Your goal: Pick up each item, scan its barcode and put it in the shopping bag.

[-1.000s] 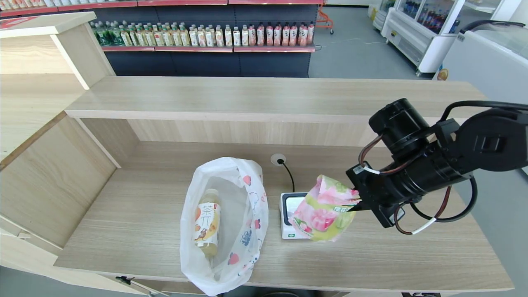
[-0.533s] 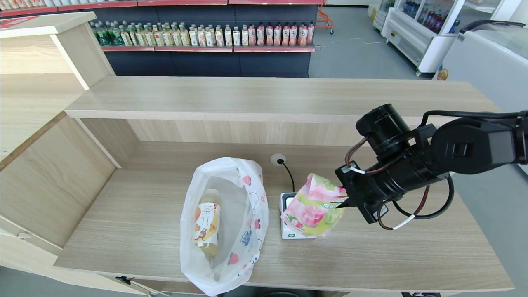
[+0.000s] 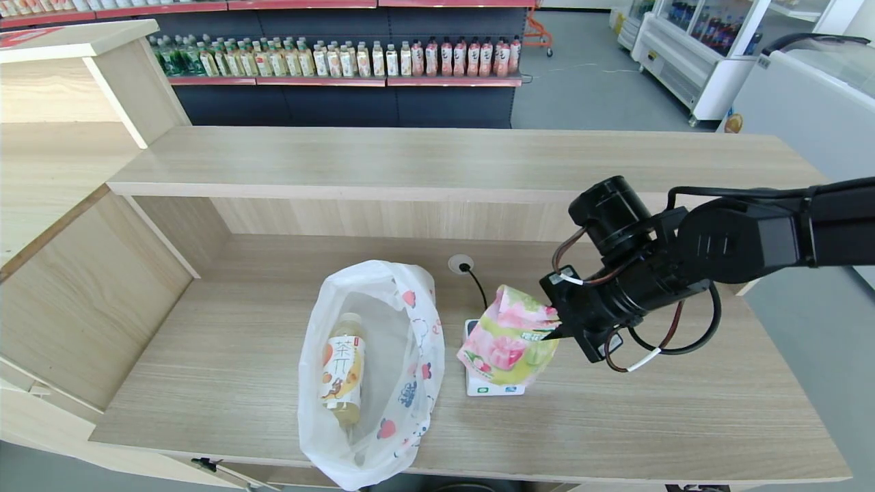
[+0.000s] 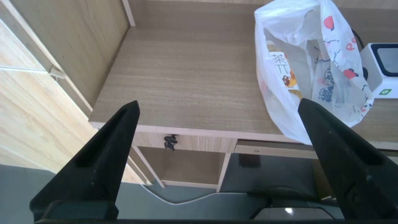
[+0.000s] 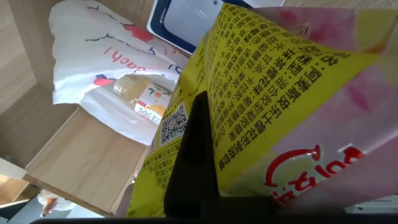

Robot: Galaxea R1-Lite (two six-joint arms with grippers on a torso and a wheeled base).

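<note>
My right gripper [image 3: 555,329] is shut on a pink and green snack pouch [image 3: 509,336], which hangs just above the white barcode scanner [image 3: 493,388] and covers most of it. In the right wrist view the pouch's yellow printed back [image 5: 273,99] faces the scanner [image 5: 186,22] below. A white plastic shopping bag [image 3: 403,355] lies open on the counter left of the scanner, with a tea bottle [image 3: 343,369] inside it. My left gripper [image 4: 221,162] is open, held off the counter's front edge, with the bag [image 4: 323,74] seen beyond it.
The scanner's black cable [image 3: 478,287] runs to a hole at the back of the lower wooden counter [image 3: 225,355]. A raised ledge [image 3: 437,160] borders the back and a wooden side wall [image 3: 89,301] the left. Counter right of the scanner is bare.
My right arm has carried the pouch leftward and slightly back, from beside the scanner's right part to over most of it. The bag and bottle stayed put.
</note>
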